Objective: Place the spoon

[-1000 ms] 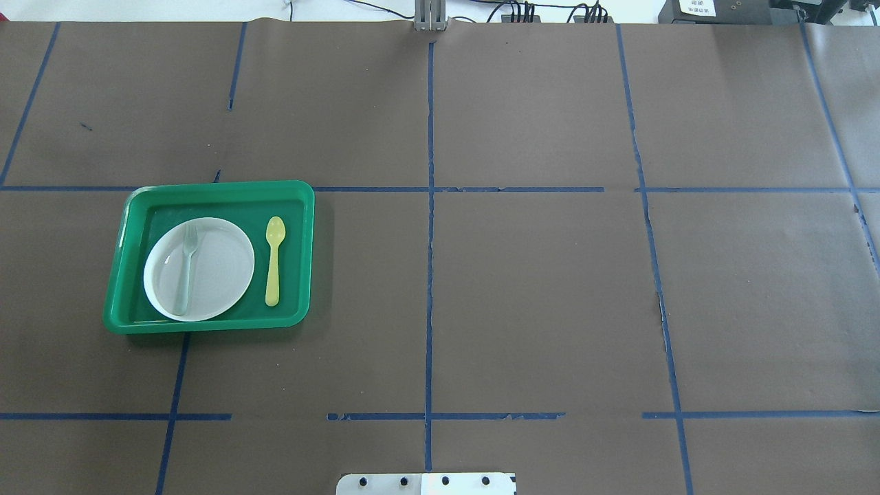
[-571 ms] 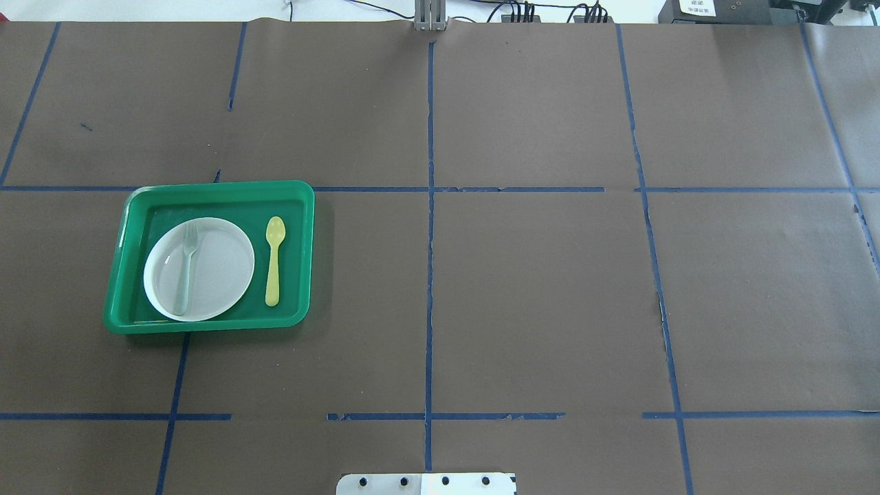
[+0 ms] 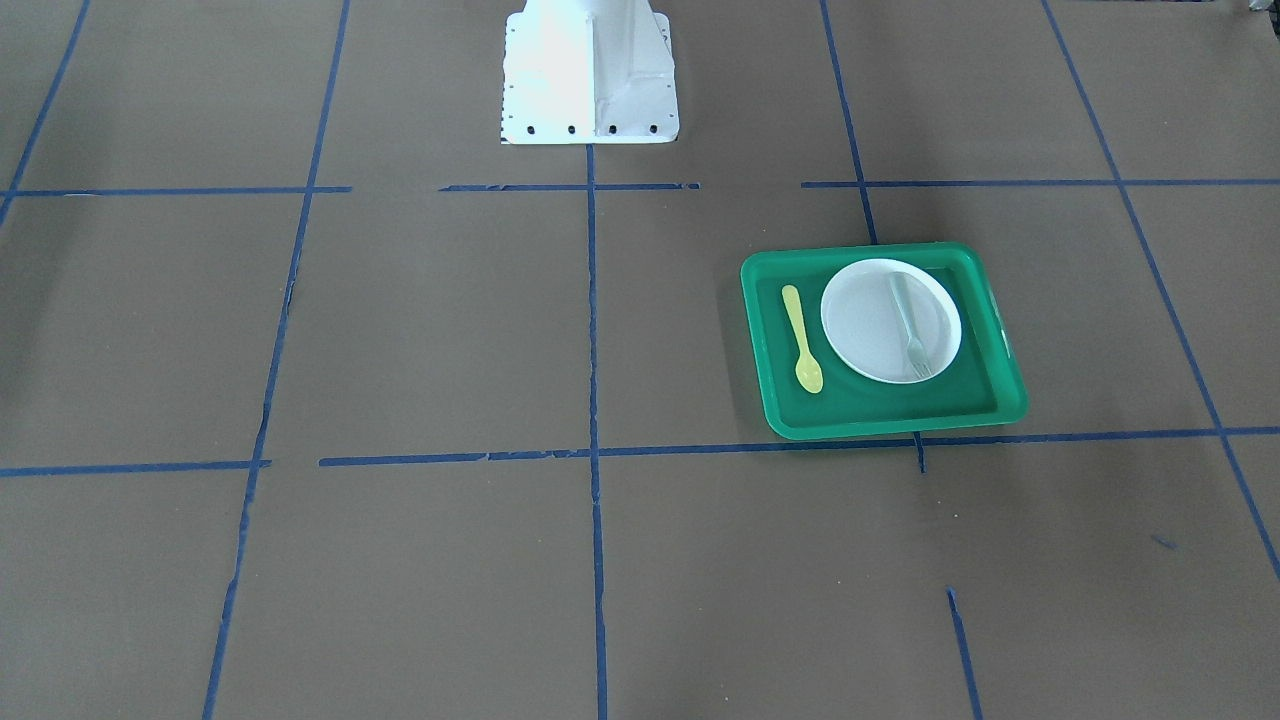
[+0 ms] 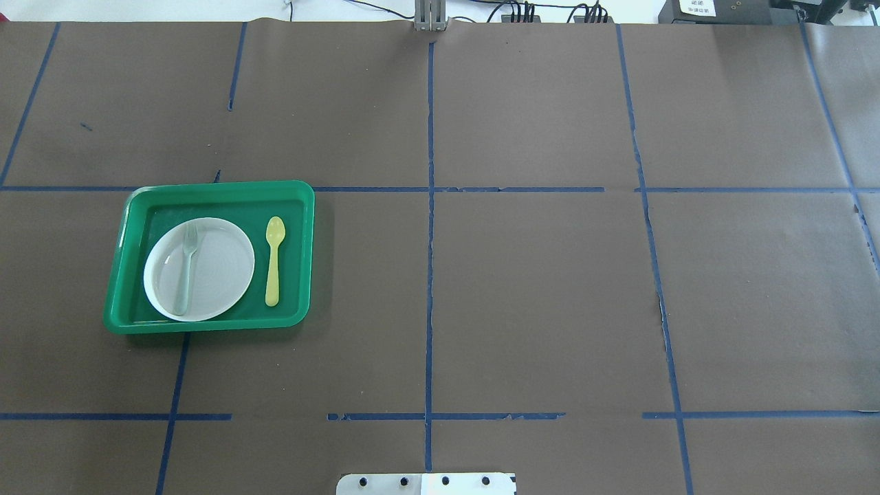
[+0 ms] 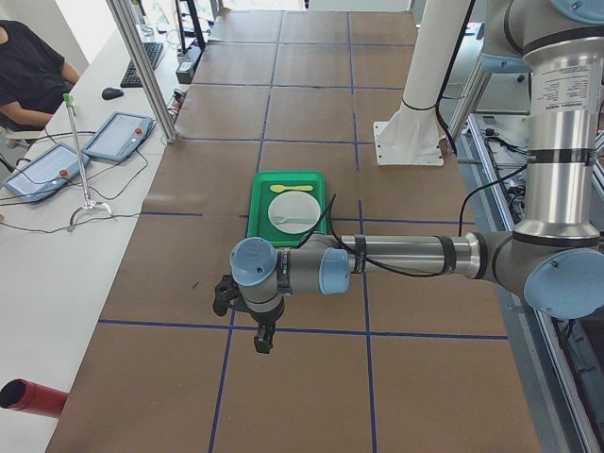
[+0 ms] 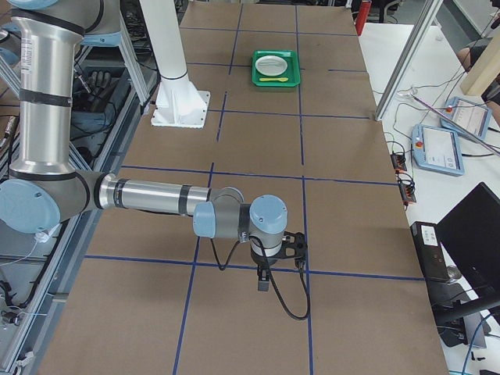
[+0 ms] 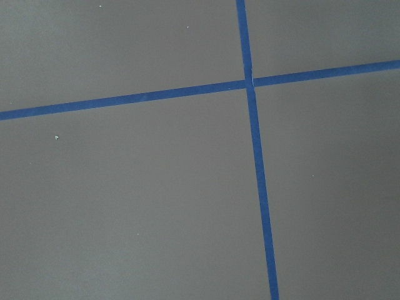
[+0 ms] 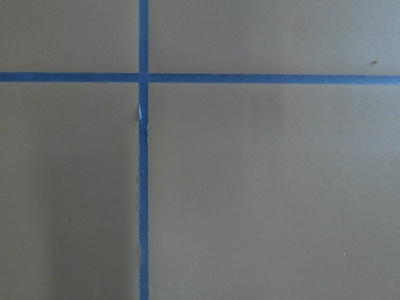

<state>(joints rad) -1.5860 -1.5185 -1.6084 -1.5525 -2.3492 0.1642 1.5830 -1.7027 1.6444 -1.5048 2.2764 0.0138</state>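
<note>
The yellow spoon lies flat on the floor of a green tray, just right of a white plate, bowl end away from the robot. It also shows in the front-facing view, the left view and the right view. No gripper is in the overhead or front-facing view. My left gripper hangs over bare table far from the tray. My right gripper hangs over the table's other end. I cannot tell whether either is open or shut. Both wrist views show only brown paper and blue tape.
A pale grey-green fork lies across the plate. The robot's white base stands at the table's near-robot edge. Blue tape lines grid the brown table cover. Tablets, cables and an operator are beside the table.
</note>
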